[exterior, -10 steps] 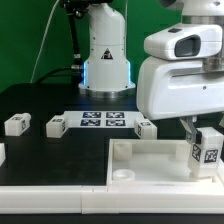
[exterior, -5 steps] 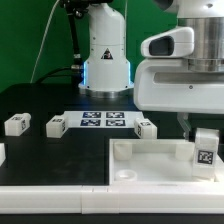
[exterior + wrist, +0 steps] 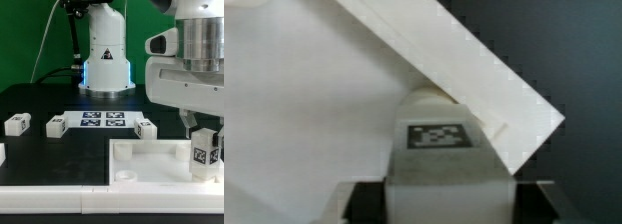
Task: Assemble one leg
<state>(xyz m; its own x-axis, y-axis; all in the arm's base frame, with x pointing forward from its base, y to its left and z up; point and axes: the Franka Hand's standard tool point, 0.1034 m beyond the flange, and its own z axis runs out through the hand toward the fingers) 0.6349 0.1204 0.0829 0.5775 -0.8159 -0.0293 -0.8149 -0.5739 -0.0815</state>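
Observation:
My gripper point(image 3: 206, 135) is shut on a leg point(image 3: 207, 148), a chunky white block with a black-and-white tag, and holds it upright at the near right corner of the wide white tray-like piece point(image 3: 150, 160). In the wrist view the leg point(image 3: 443, 160) sits between my fingers, its tip against the tray's raised rim point(image 3: 473, 70) near a corner. Three more legs lie on the black table: two at the exterior view's left point(image 3: 16, 124) point(image 3: 56, 125) and one by the tray's back edge point(image 3: 146, 127).
The marker board point(image 3: 103, 121) lies flat behind the tray. The robot's white base point(image 3: 105, 55) stands at the back. Another white part point(image 3: 2, 153) shows at the exterior view's left edge.
My gripper with the leg has turned in place over the tray's right corner. Nothing else moved.

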